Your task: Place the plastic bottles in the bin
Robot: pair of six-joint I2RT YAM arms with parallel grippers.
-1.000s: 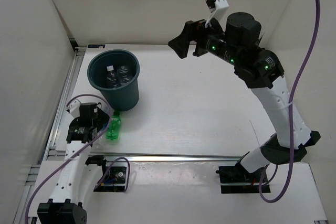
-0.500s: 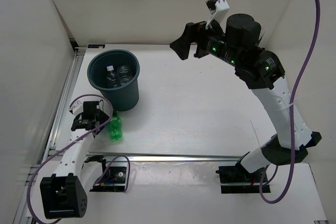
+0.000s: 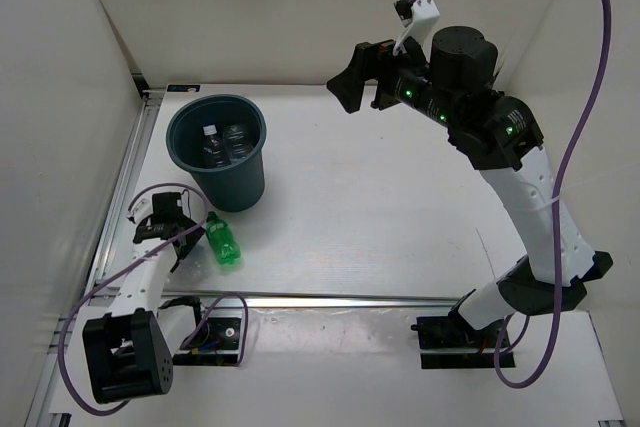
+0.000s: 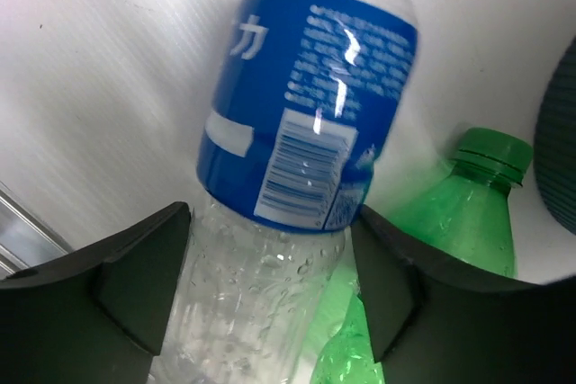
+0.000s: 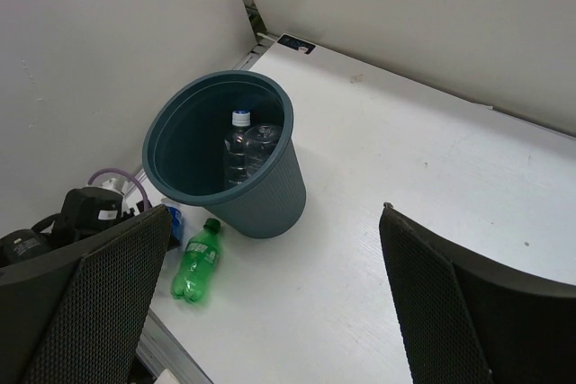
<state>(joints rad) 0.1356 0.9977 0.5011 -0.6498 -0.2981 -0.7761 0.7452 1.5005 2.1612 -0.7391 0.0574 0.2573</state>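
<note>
A clear bottle with a blue label (image 4: 306,123) lies on the white table, with my left gripper (image 4: 270,222) closing around its clear lower body, fingers on both sides. The green bottle (image 4: 450,222) lies right beside it, touching the right finger. From above, my left gripper (image 3: 168,223) sits low by the bin's near-left side, with the green bottle (image 3: 223,242) just to its right. The teal-grey bin (image 3: 238,183) holds two clear bottles (image 3: 225,142), one with a white cap. My right gripper (image 3: 360,87) hangs open high above the far middle, empty.
White walls enclose the table on the left and at the back. A metal rail (image 3: 300,299) runs along the near edge, another along the left wall. A purple cable (image 3: 150,192) loops over the left wrist. The bin wall (image 4: 562,132) stands close on the right of the left gripper.
My left arm has swung and turned near the bin's foot, and its fingers are now closing around the blue-label bottle. The green bottle was nudged and now lies tilted. The right arm barely moved.
</note>
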